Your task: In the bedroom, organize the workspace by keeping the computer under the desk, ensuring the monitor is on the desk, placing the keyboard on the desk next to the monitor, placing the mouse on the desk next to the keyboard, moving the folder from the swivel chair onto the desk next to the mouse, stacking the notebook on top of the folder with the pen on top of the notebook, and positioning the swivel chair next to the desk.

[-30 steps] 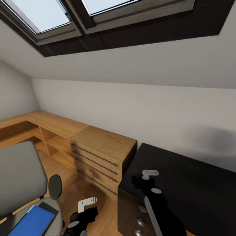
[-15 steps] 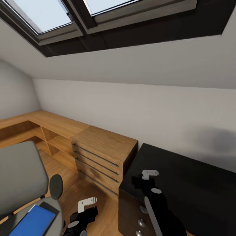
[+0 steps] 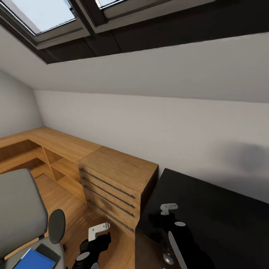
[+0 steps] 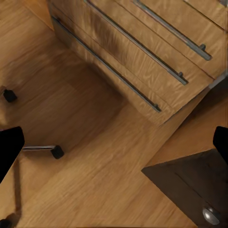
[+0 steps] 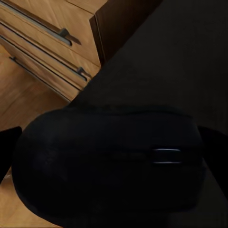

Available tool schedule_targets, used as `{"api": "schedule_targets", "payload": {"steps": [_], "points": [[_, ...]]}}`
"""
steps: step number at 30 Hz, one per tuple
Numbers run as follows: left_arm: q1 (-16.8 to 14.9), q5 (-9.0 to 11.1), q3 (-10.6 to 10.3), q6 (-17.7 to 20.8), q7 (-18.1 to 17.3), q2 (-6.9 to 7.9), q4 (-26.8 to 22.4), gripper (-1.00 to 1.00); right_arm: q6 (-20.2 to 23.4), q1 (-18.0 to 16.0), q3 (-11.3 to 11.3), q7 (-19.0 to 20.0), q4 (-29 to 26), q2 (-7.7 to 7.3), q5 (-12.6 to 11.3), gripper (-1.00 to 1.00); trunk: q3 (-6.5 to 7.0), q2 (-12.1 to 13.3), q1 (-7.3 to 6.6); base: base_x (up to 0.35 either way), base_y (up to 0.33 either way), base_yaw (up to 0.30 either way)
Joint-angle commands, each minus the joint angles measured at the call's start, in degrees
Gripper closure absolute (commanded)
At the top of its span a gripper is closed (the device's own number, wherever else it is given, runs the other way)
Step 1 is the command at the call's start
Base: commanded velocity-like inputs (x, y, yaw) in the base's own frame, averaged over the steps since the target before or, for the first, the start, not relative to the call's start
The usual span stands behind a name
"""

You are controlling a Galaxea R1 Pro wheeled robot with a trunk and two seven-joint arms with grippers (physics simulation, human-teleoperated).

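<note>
My right gripper [image 5: 113,142] is shut on the mouse [image 5: 109,166], a dark oval body between its fingers. It hovers over the left end of the black desk [image 5: 185,52]. The head view has this gripper [image 3: 164,218] just above the desk [image 3: 224,224] corner. My left gripper [image 4: 114,147] is open with nothing in it, above the wooden floor; it hangs low [image 3: 100,239] between chair and desk. The grey swivel chair [image 3: 18,213] stands at the lower left, with the blue folder [image 3: 33,259] on its seat. A chair caster [image 4: 57,152] rests on the floor.
A light wooden drawer chest [image 3: 116,175] stands against the left end of the desk, its drawer fronts [image 4: 142,52] facing the floor gap. Low wooden shelving [image 3: 48,149] runs along the far left wall. A dark drawer front with knobs [image 3: 168,257] sits under the desk. Sloped ceiling windows [image 3: 45,15] are overhead.
The whole head picture has shifted, so the camera moved: chair and folder now sit lower and further left in it. The left arm keeps nearly the same pose, but the right gripper now sits lower in the picture.
</note>
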Motion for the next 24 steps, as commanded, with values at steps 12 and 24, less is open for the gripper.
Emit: {"api": "schedule_targets", "payload": {"steps": [12, 24], "points": [[-0.1, 0.6, -0.1, -2.7, 0.5, -0.06, -3.0, -1.0, 0.6, -1.7, 0.0, 0.4, 7.7, -0.23, -0.3, 1.0, -0.07, 0.0, 0.04, 0.053, 0.0, 0.0], [-0.1, 0.8, -0.1, -2.7, 0.5, -0.05, -7.5, -1.0, 0.7, -2.9, 0.4, 0.3, 10.9, -0.06, -0.2, 1.0, -1.15, -2.5, 1.35, 0.0, 0.0, 0.0]]}}
